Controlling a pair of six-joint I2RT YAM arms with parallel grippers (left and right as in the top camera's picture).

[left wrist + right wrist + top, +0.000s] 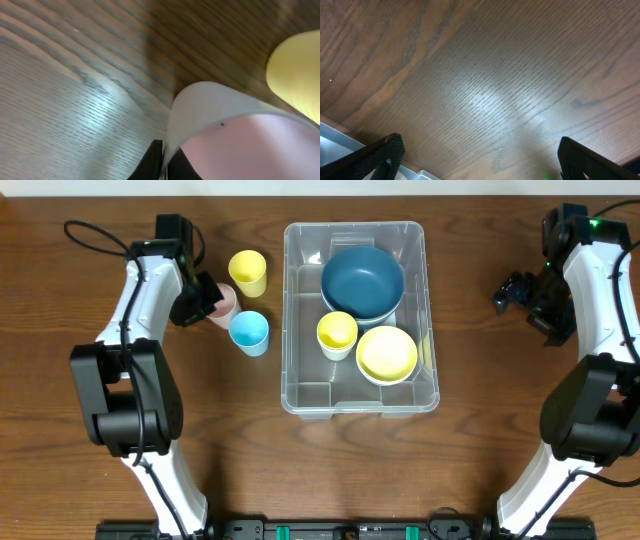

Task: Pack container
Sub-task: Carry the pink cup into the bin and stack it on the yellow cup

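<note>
The container (312, 392) sat mid-surface (480, 430), holding a blue bowl (362, 280), a yellow bowl (387, 353) and a yellow cup (337, 333). To its left, the left pincer (208, 302) pinched a pink cup (226, 304) by the rim; the right pincer (508, 293) hung spread, well apart.

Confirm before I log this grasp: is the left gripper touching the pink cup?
Touching. The left wrist view shows the left gripper closed on the rim of the pink cup, with its jaws on either side of the cup's wall.
</note>
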